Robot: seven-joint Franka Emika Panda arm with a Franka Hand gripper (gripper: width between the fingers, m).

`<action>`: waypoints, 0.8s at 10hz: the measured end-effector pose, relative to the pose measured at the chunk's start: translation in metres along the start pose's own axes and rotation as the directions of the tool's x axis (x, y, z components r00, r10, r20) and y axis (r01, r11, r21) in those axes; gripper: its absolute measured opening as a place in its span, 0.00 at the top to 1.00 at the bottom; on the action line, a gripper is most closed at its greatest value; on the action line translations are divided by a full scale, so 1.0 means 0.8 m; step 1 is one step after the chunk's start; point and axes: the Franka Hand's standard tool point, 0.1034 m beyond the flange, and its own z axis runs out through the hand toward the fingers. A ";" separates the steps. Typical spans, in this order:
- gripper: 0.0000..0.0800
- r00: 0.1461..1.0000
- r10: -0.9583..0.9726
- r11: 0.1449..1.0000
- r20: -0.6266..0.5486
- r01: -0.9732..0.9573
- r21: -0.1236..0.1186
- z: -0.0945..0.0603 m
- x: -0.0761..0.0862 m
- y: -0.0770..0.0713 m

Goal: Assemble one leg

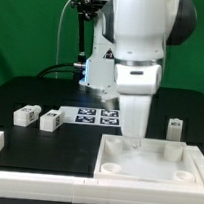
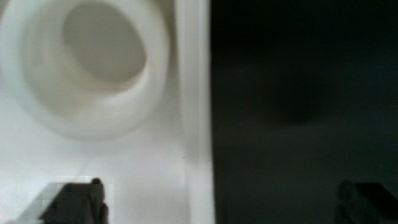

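Three small white legs with black-and-white tags stand on the black table: two at the exterior view's left (image 1: 27, 112) (image 1: 51, 121) and one at the right (image 1: 174, 126). The big white square tabletop panel (image 1: 150, 164) lies at the front right, with round corner sockets. My gripper (image 1: 135, 141) hangs low over the panel's far left corner. In the wrist view the gripper (image 2: 219, 200) is open and empty. One dark fingertip (image 2: 75, 200) is over the white panel (image 2: 151, 150), the other (image 2: 365, 200) over the black table. A round socket (image 2: 98, 60) shows just ahead.
The marker board (image 1: 99, 116) lies behind the panel, partly hidden by the arm. A white raised border (image 1: 35, 156) runs along the front left. A camera stand and cables (image 1: 85, 48) stand at the back.
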 end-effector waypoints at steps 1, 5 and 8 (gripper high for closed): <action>0.19 1.000 0.021 1.000 0.008 -0.021 -0.005 -0.010 -0.002 -0.010; 0.19 0.995 0.099 0.995 0.017 -0.099 -0.006 -0.016 -0.003 -0.022; 0.19 0.904 0.428 0.904 0.009 -0.428 -0.006 -0.016 -0.001 -0.023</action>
